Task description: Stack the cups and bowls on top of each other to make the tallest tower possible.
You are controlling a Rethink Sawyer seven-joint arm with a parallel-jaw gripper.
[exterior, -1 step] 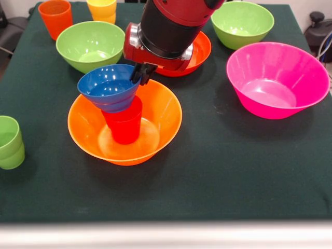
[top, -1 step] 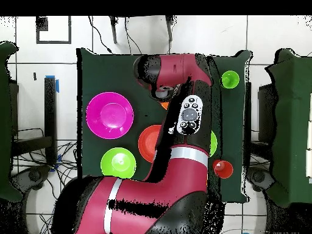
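Note:
The large orange bowl (exterior, -1 step: 155,111) sits on the dark cloth near the middle of the front view. A red cup (exterior, -1 step: 124,124) stands inside it. The small blue bowl (exterior, -1 step: 106,85) rests on the red cup, leaning a little. My gripper (exterior, -1 step: 142,73) comes down at the blue bowl's right rim and is shut on that rim. In the overhead view the arm covers this stack, leaving only an orange sliver of the large orange bowl (top, -1 step: 164,105). A light green cup stands apart at the table's side.
A big pink bowl (exterior, -1 step: 275,78) (top, -1 step: 109,114), two light green bowls (exterior, -1 step: 91,44) (exterior, -1 step: 242,22), and a red-orange bowl (exterior, -1 step: 199,52) (top, -1 step: 149,143) behind the gripper ring the stack. An orange cup (exterior, -1 step: 55,18) (top, -1 step: 223,169) and a yellow cup (exterior, -1 step: 102,9) stand at the far edge.

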